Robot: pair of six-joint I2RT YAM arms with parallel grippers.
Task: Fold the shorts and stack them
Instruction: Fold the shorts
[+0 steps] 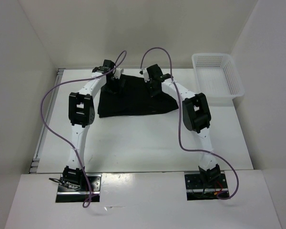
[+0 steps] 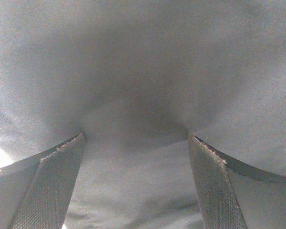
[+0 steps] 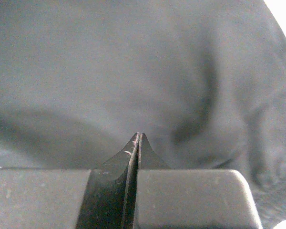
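Observation:
The black shorts lie spread flat at the far middle of the table, roughly folded into a wide rectangle. My left gripper hangs over their far left part. In the left wrist view its jaws stand wide apart, the left gripper open with only smooth dark cloth between and under the fingers. My right gripper is over the far right part of the shorts. In the right wrist view the right gripper is shut, tips together just above the fabric, with no cloth seen pinched.
A white mesh basket stands at the back right, beside the shorts. White walls close in the table on the left, back and right. Purple cables loop off both arms over the table.

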